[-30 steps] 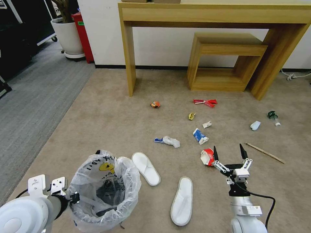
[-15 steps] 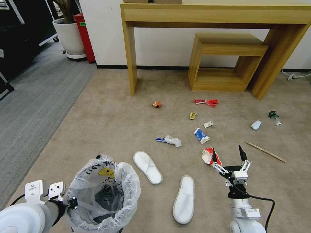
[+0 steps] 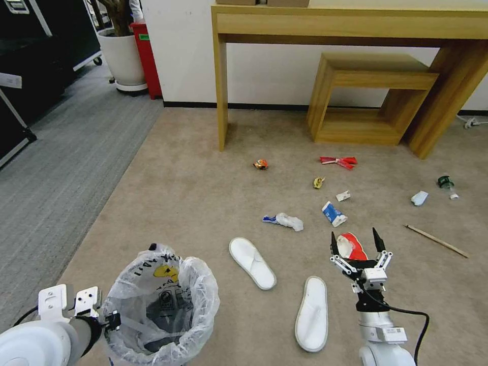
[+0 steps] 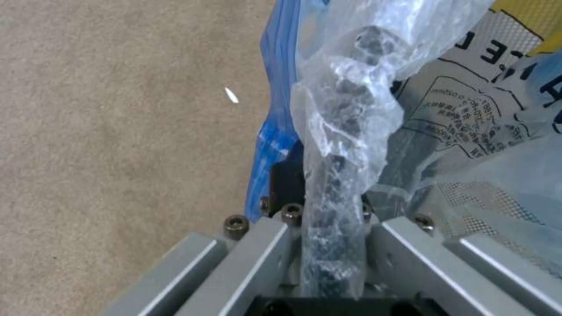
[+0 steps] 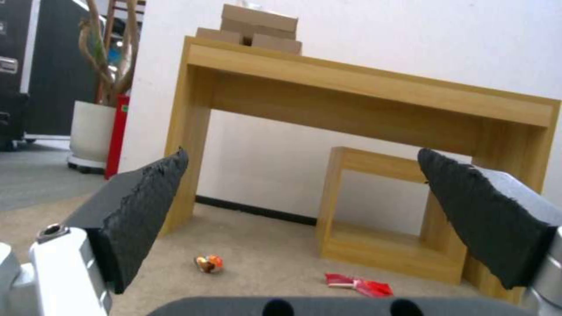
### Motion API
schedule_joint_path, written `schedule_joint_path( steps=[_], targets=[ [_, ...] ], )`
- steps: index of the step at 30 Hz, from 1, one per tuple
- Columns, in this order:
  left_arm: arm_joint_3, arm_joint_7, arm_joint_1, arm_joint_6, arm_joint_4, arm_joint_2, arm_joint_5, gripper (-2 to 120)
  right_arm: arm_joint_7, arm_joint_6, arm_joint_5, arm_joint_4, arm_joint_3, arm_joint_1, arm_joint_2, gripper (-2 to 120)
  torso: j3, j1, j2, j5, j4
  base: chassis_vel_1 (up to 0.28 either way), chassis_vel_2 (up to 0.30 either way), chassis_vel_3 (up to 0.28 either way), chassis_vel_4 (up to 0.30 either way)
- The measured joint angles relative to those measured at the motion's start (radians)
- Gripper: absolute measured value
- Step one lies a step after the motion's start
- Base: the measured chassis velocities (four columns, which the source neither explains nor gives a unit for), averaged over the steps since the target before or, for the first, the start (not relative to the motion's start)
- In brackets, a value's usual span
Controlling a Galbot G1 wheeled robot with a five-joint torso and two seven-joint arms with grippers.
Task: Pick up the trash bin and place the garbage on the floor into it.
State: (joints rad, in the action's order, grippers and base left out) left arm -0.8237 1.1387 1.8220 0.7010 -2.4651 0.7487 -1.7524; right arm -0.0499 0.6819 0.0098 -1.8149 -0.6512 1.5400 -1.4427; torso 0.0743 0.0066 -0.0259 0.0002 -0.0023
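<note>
The trash bin [image 3: 162,305], lined with a crinkly translucent bag, is at the lower left. My left gripper [image 3: 109,321] is shut on its bag-covered rim [image 4: 333,184]. Garbage lies on the beige carpet floor [image 3: 178,203]: two white slippers [image 3: 252,263] [image 3: 312,313], a blue-white carton [image 3: 333,213], crumpled white paper [image 3: 287,221], an orange packet [image 3: 261,163], a red wrapper [image 3: 338,161], a green-label bottle [image 3: 446,183] and a wooden stick [image 3: 437,241]. My right gripper [image 3: 355,238] hangs open above a red-white carton [image 3: 351,246], which appears between its fingers [image 5: 140,206].
A tall wooden desk [image 3: 351,25] stands against the far wall, with a low wooden stool [image 3: 376,81] under it. A white plant pot [image 3: 124,61] and a red bin [image 3: 147,56] are at the far left. Grey striped carpet [image 3: 51,152] borders the left side.
The whole head view has shifted, so the camera moved. The red-white carton, seen left of my right gripper before, now appears between its open fingers. My left gripper still holds the bin.
</note>
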Motion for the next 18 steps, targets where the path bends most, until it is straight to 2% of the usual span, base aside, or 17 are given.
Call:
schedule_joint_path(
  steps=[9,14,18],
  targets=[
    [-0.005,0.0,-0.002,0.0,0.0,-0.004,-0.006,0,0.001,-0.002,-0.002,-0.002,0.0,-0.003,-0.001,100,0.0,0.0,0.0,-0.0002,0.0002,0.0,0.0,0.0,0.0],
    [0.0,0.0,-0.015,-0.003,0.006,-0.008,-0.015,0,0.052,-0.009,-0.015,-0.007,0.004,-0.004,0.004,100,0.0,0.0,0.0,-0.0002,0.0001,0.0,0.0,0.0,0.0],
    [0.004,0.0,-0.018,-0.003,0.006,-0.006,-0.015,0,0.044,-0.006,-0.029,-0.007,0.004,-0.005,0.003,100,0.0,0.0,0.0,-0.0002,0.0001,0.0,0.0,0.0,0.0]
  ],
)
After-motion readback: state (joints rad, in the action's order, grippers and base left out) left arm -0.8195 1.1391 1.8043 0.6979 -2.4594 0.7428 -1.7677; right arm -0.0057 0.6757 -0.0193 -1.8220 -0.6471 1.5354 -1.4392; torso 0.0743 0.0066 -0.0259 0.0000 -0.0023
